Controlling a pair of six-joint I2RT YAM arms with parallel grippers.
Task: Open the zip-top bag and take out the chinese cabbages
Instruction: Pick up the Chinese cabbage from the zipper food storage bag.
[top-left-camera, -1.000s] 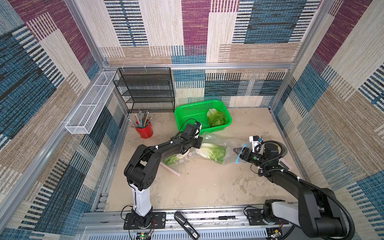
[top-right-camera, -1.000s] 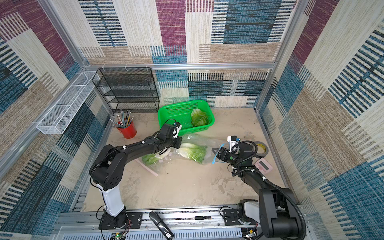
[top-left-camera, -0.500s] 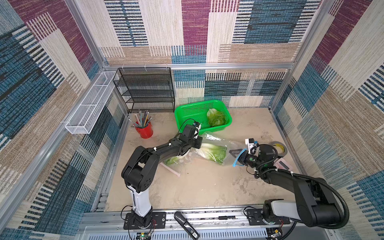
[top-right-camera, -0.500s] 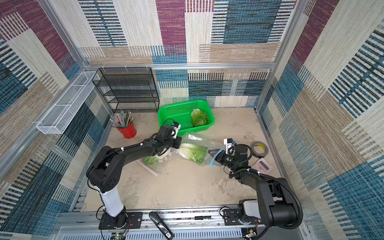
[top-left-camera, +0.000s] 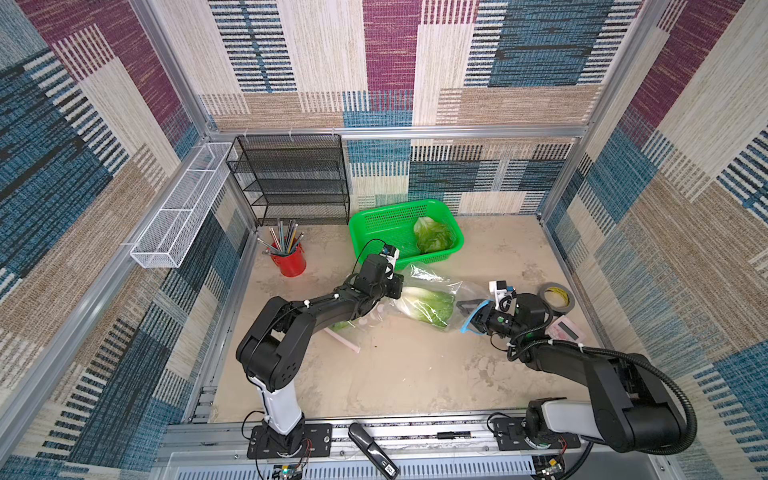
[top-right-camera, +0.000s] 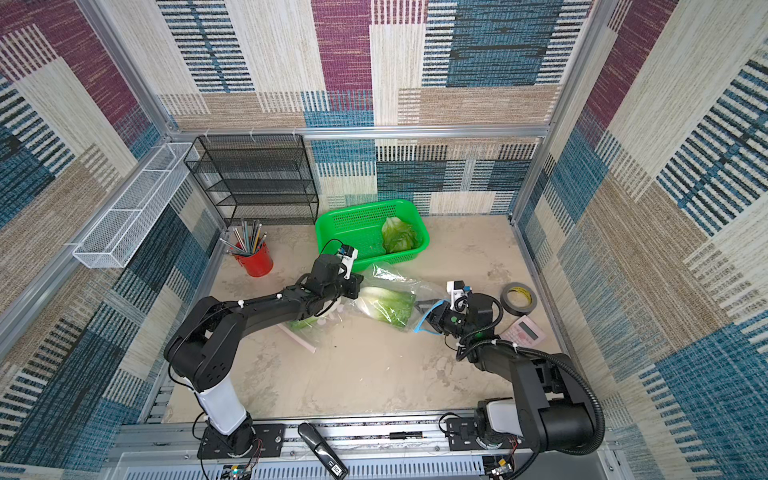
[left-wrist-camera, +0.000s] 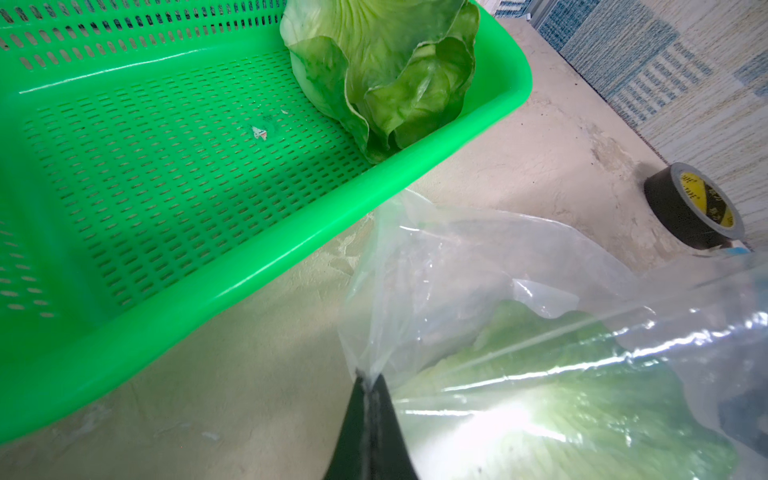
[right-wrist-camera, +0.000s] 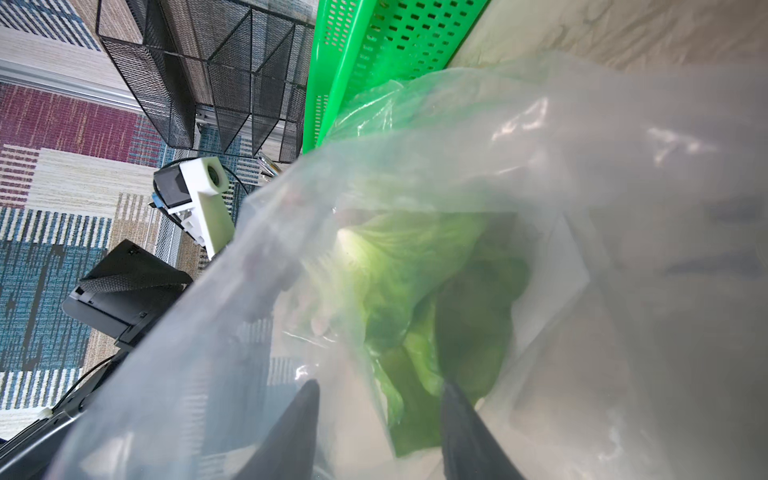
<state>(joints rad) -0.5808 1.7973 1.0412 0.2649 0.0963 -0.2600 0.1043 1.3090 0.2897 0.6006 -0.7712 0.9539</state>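
Beside the green basket, in both top views, the bag is holding one cabbage; another cabbage is sitting in the basket. Left wrist: the left pincer is clamping bag film, fully closed. Right wrist: the right pincer is gaping partly against the bag.

basket green | cabbage pale green, white base | bag clear | cup red | rack black mesh | walls striped blue-maroon-beige
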